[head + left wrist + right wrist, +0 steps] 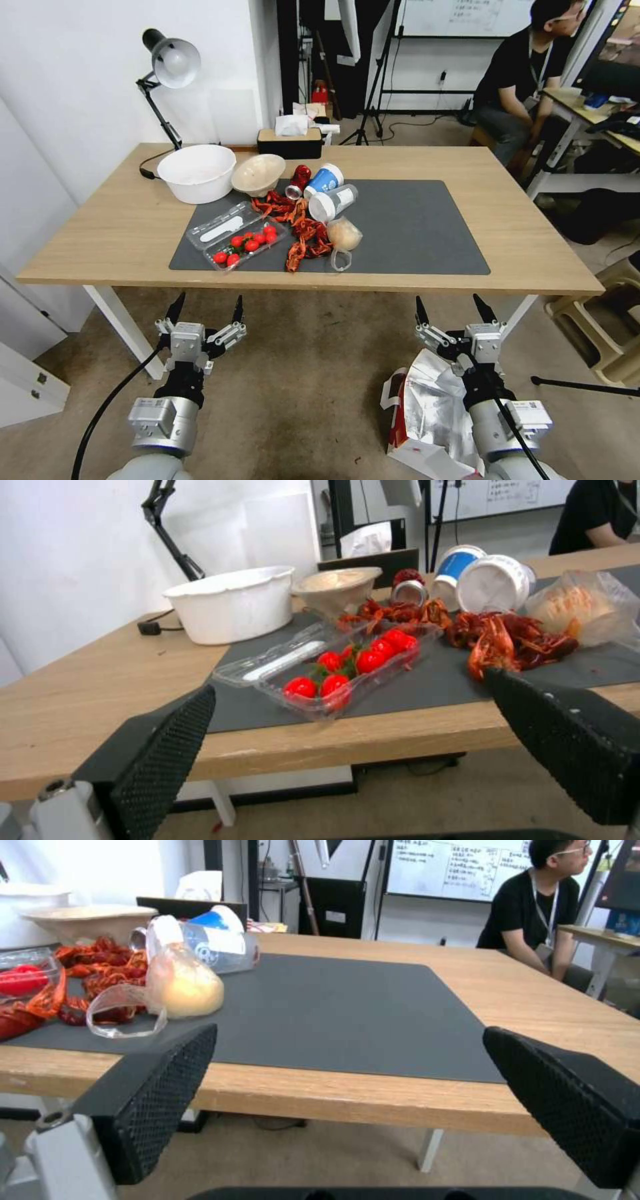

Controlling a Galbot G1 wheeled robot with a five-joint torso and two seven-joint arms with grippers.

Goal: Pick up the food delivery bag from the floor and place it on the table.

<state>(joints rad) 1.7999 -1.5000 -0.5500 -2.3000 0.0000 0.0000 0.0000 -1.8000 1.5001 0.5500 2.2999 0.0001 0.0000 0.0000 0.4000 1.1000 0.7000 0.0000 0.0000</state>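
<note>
Down on the floor (300,373), the food delivery bag (430,413) lies lengthwise toward the table (520,227); both grippers' fingers spread, empty.

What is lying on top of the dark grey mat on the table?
On the dark grey mat: a clear plastic box of red cherry tomatoes, red crayfish, two tipped cups, a bagged pale bun. Anything beneath them stays hidden.

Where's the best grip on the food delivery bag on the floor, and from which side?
Probably the crumpled open top, from above. The food delivery bag lies on the floor under the right arm, foil lining exposed, a white handle loop at its left edge. The right gripper hangs open just beyond it, so it is nearest. The left gripper is open too, farther off. Both are short of the table.
</note>
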